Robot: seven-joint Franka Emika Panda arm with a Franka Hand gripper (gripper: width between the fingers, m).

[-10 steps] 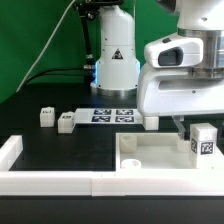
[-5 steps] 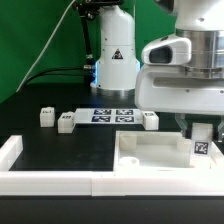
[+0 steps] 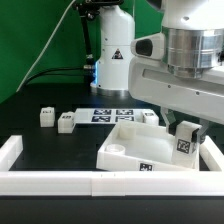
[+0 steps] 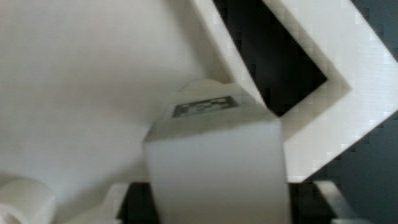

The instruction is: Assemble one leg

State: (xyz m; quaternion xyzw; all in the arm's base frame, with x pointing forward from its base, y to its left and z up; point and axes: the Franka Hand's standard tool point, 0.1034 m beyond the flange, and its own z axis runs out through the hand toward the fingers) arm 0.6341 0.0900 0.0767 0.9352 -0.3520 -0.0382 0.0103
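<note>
front view wide; wrist close-up.

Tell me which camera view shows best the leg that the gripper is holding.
The exterior view: the leg, tag facing us, sits in the gripper over the white tray-like piece. The wrist view shows the leg only very close, blurred, against white plastic.

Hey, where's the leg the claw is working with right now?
In the exterior view the leg is at the right, under the claw, standing in the near right corner of the large white tray-like piece.
</note>
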